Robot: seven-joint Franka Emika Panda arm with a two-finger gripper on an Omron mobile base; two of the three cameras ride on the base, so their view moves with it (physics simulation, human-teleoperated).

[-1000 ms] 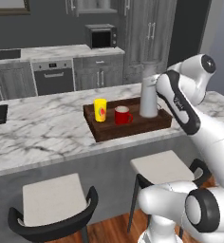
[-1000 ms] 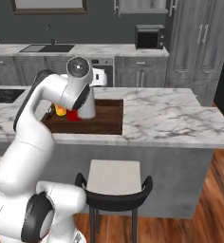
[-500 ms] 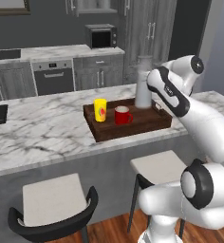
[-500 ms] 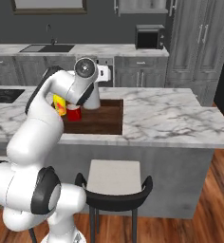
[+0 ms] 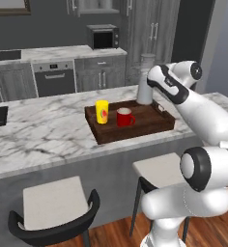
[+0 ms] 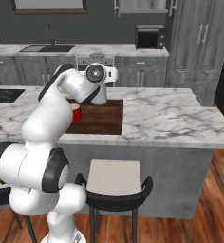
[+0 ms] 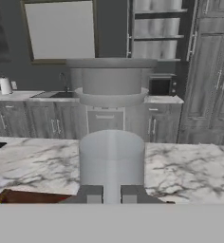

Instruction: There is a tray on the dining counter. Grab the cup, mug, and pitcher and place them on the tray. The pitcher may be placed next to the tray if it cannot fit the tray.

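The tray [image 5: 135, 126] lies on the counter [image 5: 43, 135], below and just left of the gripper [image 7: 111, 193]. It holds 2 small vessels: the cup [image 5: 102, 111], yellow with a red-orange mark on its side, and the red mug [image 5: 124, 117] beside it, both upright and well to the gripper's left. What is inside them cannot be seen from here.

The pitcher [image 5: 145, 79] stands upright at the tray's far right corner, right in front of the gripper. In the hand view its pale grey handle [image 7: 111, 161] runs down between the 2 fingertips [image 7: 91, 194], and the jaws are nearly together, clamped on that handle. Whether the pitcher's base rests on the tray or is lifted off it cannot be told.

No writing is readable on any of the 3.
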